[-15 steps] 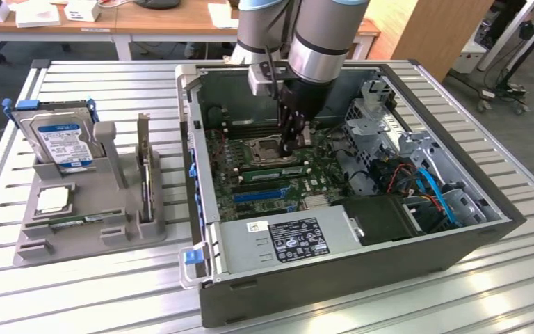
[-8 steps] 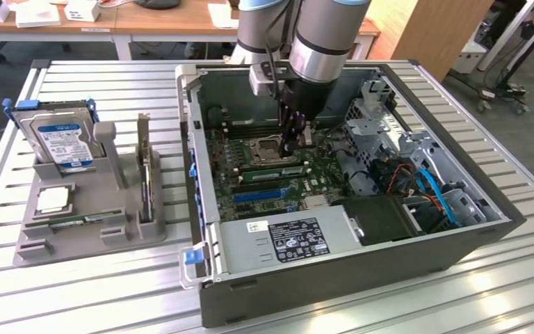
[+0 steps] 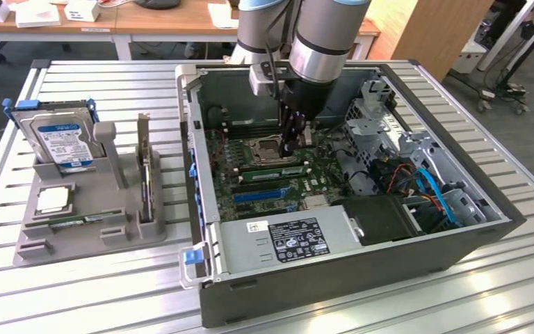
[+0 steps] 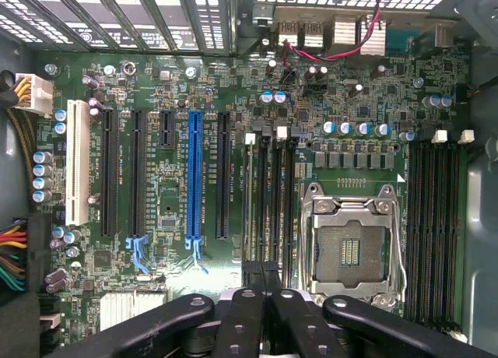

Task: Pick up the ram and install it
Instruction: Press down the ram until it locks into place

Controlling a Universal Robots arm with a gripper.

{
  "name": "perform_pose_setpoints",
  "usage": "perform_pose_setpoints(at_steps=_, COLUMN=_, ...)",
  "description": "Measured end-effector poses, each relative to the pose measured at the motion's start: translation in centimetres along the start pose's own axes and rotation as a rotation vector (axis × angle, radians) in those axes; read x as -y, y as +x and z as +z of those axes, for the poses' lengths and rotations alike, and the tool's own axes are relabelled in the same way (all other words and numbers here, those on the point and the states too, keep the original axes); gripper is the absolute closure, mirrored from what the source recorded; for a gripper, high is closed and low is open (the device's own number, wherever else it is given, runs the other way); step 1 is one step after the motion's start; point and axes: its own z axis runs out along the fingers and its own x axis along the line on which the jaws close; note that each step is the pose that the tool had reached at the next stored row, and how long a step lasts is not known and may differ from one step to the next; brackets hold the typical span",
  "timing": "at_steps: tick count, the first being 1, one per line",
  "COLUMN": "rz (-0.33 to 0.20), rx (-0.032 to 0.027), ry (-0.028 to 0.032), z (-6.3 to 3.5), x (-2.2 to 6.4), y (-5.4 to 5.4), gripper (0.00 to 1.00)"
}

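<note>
The ram (image 3: 85, 220) is a thin green stick lying flat in the front slot of the grey holder (image 3: 35, 247) on the exterior view's left, outside the computer case. My gripper (image 3: 290, 147) is far from it, reaching down inside the open case (image 3: 341, 292) over the motherboard, right beside the CPU socket (image 3: 267, 147). In the wrist view its black fingertips (image 4: 254, 279) are pressed together above the long memory slots (image 4: 268, 194) next to the CPU socket (image 4: 354, 249). I see nothing between the fingers.
The holder also carries a silver hard drive with a blue label (image 3: 60, 142), a chip on a square pad (image 3: 52, 200) and a tall upright expansion card (image 3: 144, 167). Inside the case are a power supply (image 3: 290, 240), cables (image 3: 430, 188) and a drive cage (image 3: 378, 118).
</note>
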Motion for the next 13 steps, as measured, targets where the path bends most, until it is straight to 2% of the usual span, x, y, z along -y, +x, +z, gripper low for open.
perform_pose_setpoints(at_steps=5, rz=0.017, rx=0.0009, ry=0.0005, z=0.01, x=0.0, y=0.0, gripper=0.9)
perform_pose_setpoints(at_steps=13, rz=0.105, rx=0.0051, ry=0.003, z=0.05, x=0.0, y=0.0, gripper=0.9)
